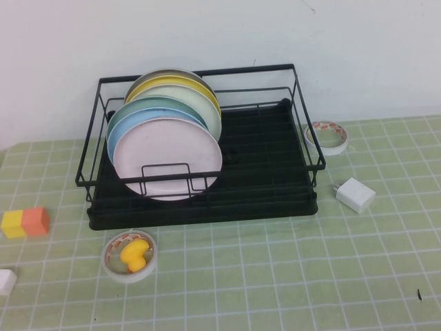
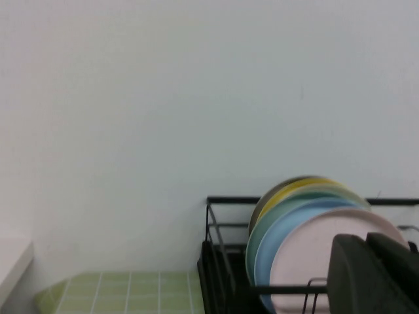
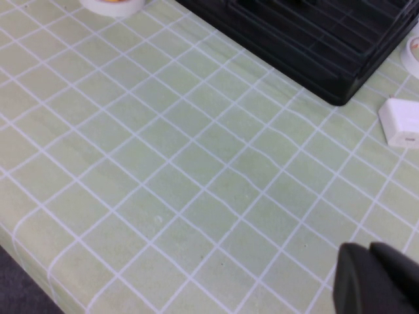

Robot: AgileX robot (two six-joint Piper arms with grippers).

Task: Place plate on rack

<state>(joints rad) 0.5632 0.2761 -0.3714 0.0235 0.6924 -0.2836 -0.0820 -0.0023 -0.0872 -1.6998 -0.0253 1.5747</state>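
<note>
The pale pink plate stands upright in the front slot on the left side of the black wire rack. Behind it stand a light blue plate, green plates and a yellow plate. Neither gripper shows in the high view. In the left wrist view my left gripper is shut and empty, raised in front of the pink plate and the rack, apart from them. My right gripper is shut and empty above the bare tablecloth, away from the rack's corner.
A white charger block lies right of the rack, and a tape roll lies behind it. A tape roll holding a yellow object lies in front of the rack. Yellow and orange blocks and a white object sit at the left.
</note>
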